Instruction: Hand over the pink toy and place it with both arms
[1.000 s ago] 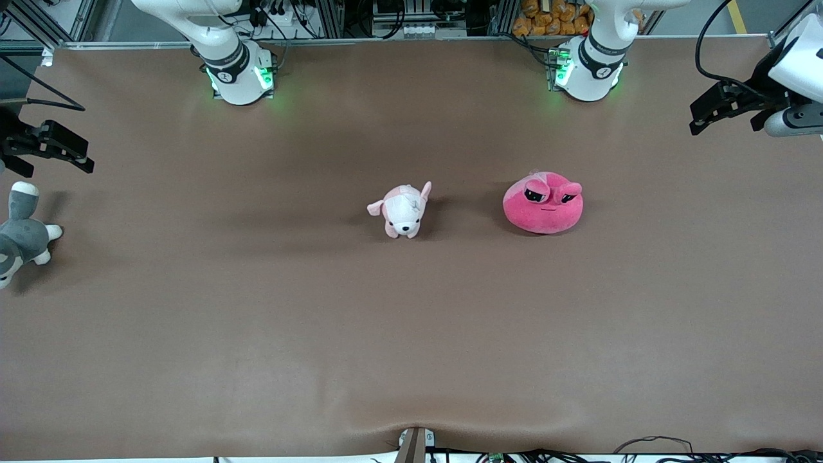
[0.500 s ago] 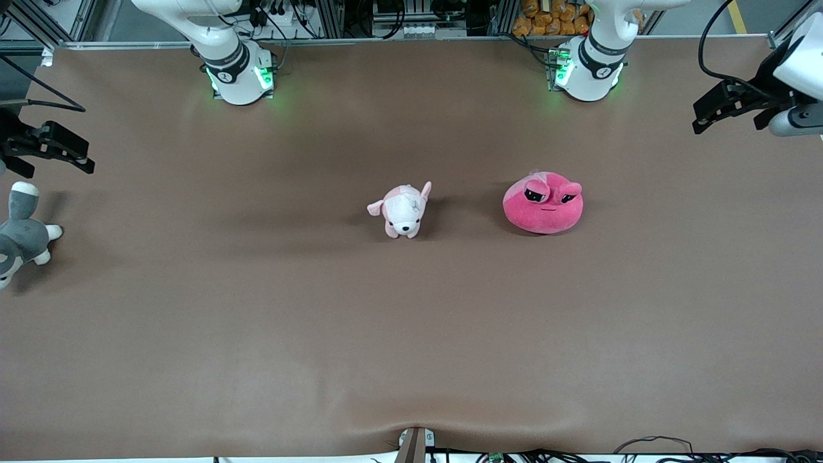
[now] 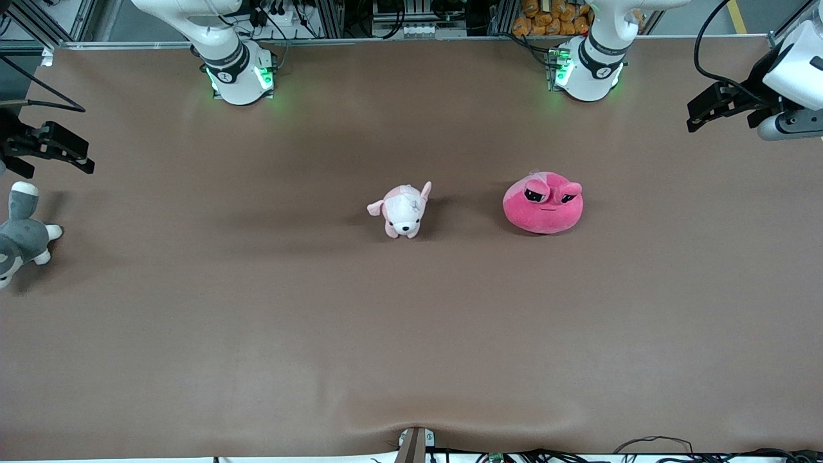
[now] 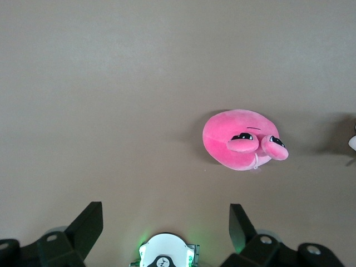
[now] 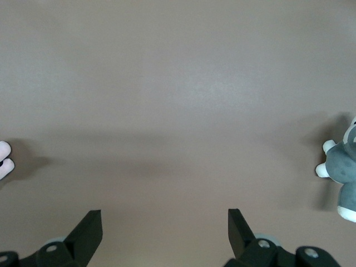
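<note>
Brown tabletop [image 3: 257, 334] and nothing begun: the pink toy [image 3: 543, 206] sits untouched right of frame centre, while the left gripper [image 3: 707, 110] at upper right and the right gripper [image 3: 54, 149] at the left edge hang wide open, empty.

Hot-pink toy [image 3: 542, 206]; brown table [image 3: 257, 321]; grey-white plush [image 3: 19, 238].
</note>
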{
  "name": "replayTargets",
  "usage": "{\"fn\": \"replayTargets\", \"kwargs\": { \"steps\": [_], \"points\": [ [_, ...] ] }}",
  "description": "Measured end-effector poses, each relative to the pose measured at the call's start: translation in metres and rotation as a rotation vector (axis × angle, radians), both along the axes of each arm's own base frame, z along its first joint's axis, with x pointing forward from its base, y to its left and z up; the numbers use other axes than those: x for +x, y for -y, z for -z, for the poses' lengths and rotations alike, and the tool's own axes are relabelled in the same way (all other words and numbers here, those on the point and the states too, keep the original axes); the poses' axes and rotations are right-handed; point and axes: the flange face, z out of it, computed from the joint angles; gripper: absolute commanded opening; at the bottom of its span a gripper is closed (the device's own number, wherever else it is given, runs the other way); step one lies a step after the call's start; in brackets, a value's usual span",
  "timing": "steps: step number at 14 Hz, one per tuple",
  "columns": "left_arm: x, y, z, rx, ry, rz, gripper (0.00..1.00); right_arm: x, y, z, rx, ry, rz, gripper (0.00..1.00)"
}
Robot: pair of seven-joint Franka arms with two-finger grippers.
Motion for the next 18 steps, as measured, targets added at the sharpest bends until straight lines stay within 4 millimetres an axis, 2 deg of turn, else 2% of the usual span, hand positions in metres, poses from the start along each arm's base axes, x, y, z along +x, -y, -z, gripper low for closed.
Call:
{"fn": "replayTargets", "kwargs": {
  "steps": [18],
  "points": [
    [-0.001,-0.001,0.015,0.004,-0.037,-0.001,1.00,0.001,0.001,0.002,0.000,-0.003,0.003,1.00]
  ]
}}
